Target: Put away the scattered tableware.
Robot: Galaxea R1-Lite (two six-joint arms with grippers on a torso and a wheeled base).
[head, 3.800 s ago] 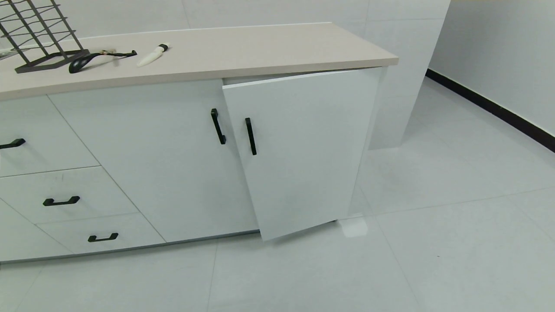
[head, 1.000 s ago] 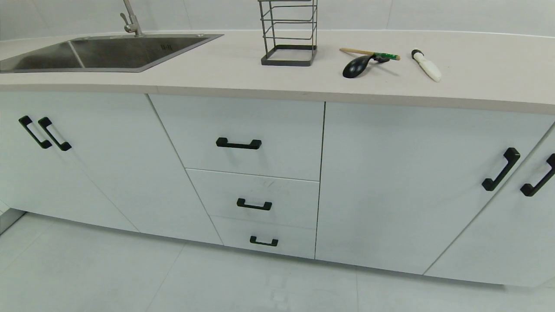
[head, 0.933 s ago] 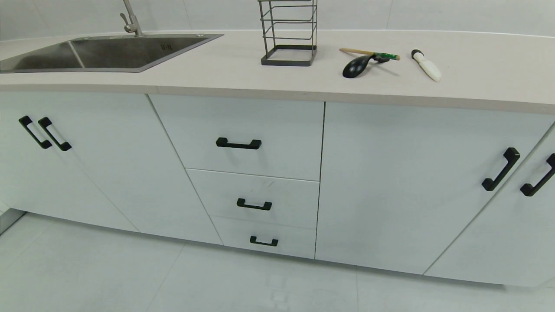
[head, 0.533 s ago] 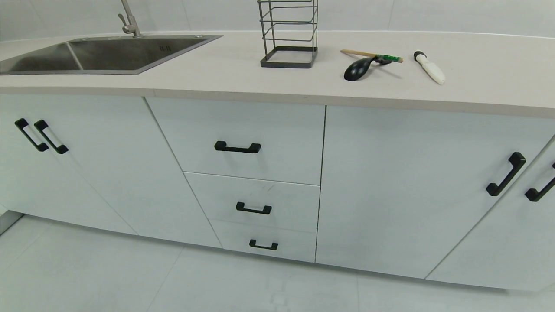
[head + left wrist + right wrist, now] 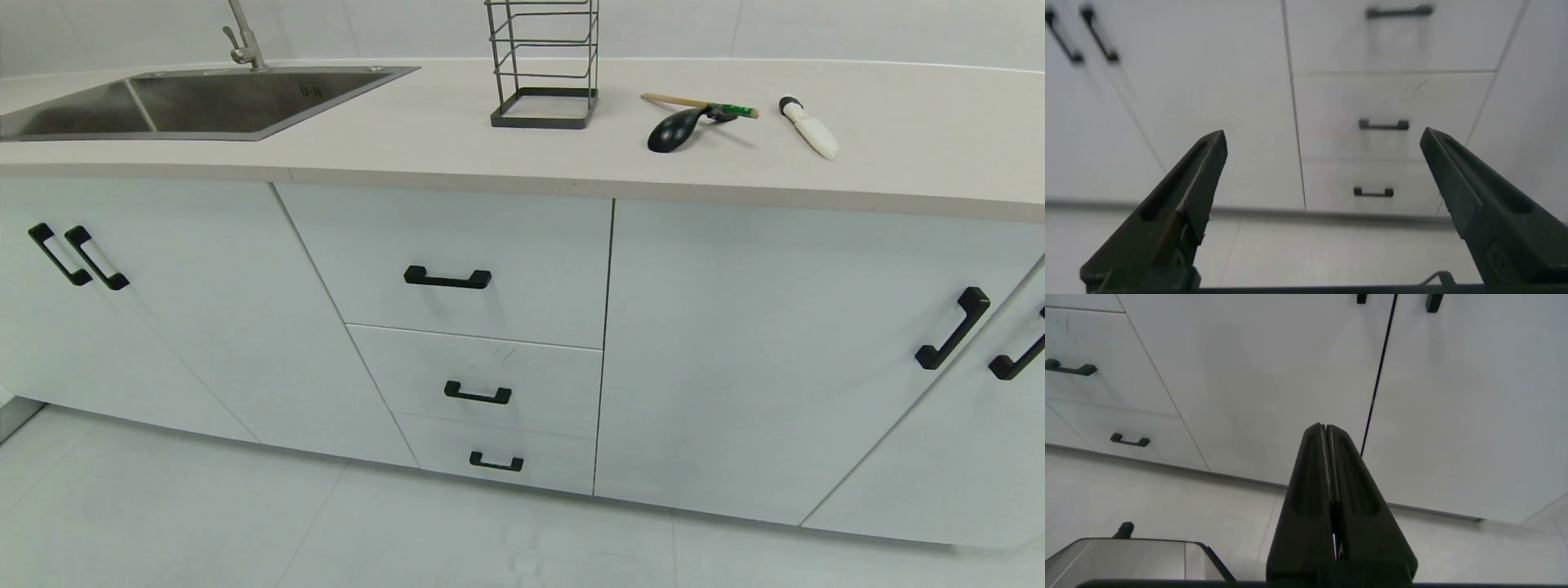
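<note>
View's swung round to the drawers (image 5: 522,261), so I've got the spoon (image 5: 674,131) and white-handled tool (image 5: 812,135) on the counter (image 5: 408,139) right of the rack (image 5: 544,106) (left pincer (image 5: 1323,135) wide, right pincer (image 5: 1325,429) closed, empty).

Dark left claw (image 5: 1323,139), two long tapered wedge fingers (image 5: 1184,204), black right claw (image 5: 1325,431), blunt-tipped, central seam

The left gripper (image 5: 1323,135) has its two dark fingers (image 5: 1185,202) spread far apart. The right gripper (image 5: 1325,431) has its two fingers pressed flat together, touching all the way up to their tips.
</note>
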